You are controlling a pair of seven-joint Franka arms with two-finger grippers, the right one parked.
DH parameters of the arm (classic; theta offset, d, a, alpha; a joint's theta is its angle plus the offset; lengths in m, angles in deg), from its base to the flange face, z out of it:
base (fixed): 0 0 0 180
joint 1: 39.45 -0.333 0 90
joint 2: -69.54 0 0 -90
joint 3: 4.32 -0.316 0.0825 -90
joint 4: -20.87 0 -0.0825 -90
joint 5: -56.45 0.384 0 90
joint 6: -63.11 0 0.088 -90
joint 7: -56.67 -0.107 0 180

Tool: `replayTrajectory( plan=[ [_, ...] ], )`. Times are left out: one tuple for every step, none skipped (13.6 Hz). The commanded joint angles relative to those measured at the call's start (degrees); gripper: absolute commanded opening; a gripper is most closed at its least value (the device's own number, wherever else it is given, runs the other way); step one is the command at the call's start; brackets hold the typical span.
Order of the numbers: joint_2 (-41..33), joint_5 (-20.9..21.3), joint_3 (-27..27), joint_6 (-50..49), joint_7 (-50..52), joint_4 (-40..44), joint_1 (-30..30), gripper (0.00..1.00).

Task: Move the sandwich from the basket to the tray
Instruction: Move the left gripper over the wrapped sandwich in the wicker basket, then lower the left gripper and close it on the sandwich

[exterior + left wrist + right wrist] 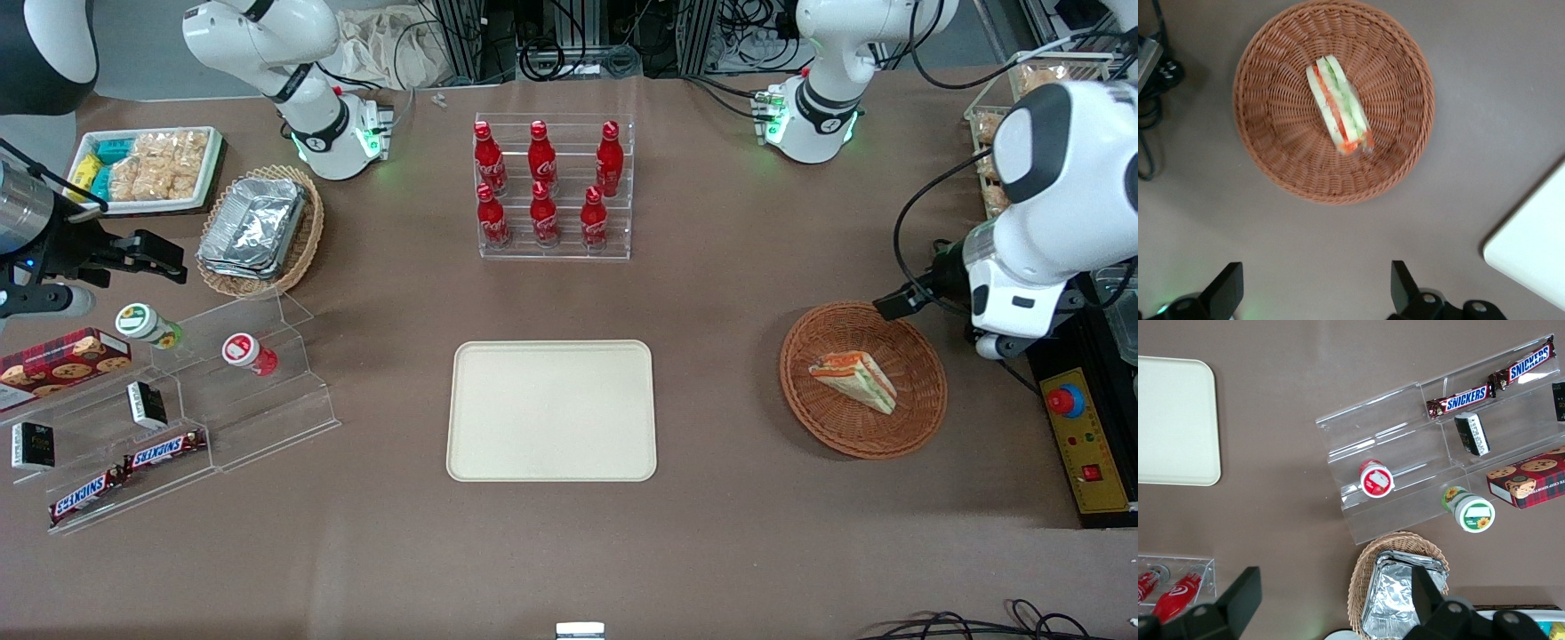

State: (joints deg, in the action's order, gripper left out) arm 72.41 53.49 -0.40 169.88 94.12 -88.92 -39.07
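Note:
The sandwich [853,378] [1338,113], a white-bread wedge with orange-red and green layers in clear wrap, lies on its side in the round reddish-brown wicker basket [916,400] [1271,140]. My left gripper [893,304] [1313,267] hangs open and empty, high above the table near the basket's rim that is farther from the front camera. It touches neither basket nor sandwich. The cream-beige tray [551,409] [1538,247] lies bare on the brown table, beside the basket toward the parked arm's end.
A clear rack of red cola bottles [551,187] stands farther from the front camera than the tray. A yellow control box with a red button [1089,444] sits beside the basket at the table's end. Black cables [1151,100] lie near the basket. Snack shelves [178,418] stand toward the parked arm's end.

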Motion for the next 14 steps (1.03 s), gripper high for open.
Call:
replayTrajectory(
  plan=[
    [-0.60,-0.39,-0.05,11.32,6.81,-8.14,-0.20,0.99],
    [0.72,-0.39,-0.05,14.50,9.72,-9.21,-0.12,0.99],
    [2.64,-0.30,-0.05,16.01,11.58,-9.22,-0.12,0.99],
    [4.84,-0.12,-0.05,17.24,12.38,-9.13,-0.03,0.99],
    [6.95,1.71,-0.05,19.34,13.43,-9.22,0.06,0.99],
    [9.67,4.42,0.04,21.97,16.75,-9.22,0.23,0.99],
    [11.87,6.88,0.04,24.09,20.00,-9.13,0.24,0.99],
    [13.37,8.21,0.04,26.11,22.47,-9.04,0.24,0.99],
    [14.43,8.40,0.04,27.69,24.06,-8.96,0.24,0.99],
    [15.31,8.40,0.04,28.93,24.77,-8.95,0.24,0.99],
    [16.02,8.40,0.04,29.90,25.30,-8.87,0.24,0.99],
    [16.89,8.49,-0.05,30.69,25.83,-8.87,0.24,0.99],
    [17.86,8.49,-0.05,31.57,26.01,-8.78,0.24,0.99],
    [18.48,8.84,-0.05,32.45,26.01,-8.78,0.24,0.99]
  ],
)
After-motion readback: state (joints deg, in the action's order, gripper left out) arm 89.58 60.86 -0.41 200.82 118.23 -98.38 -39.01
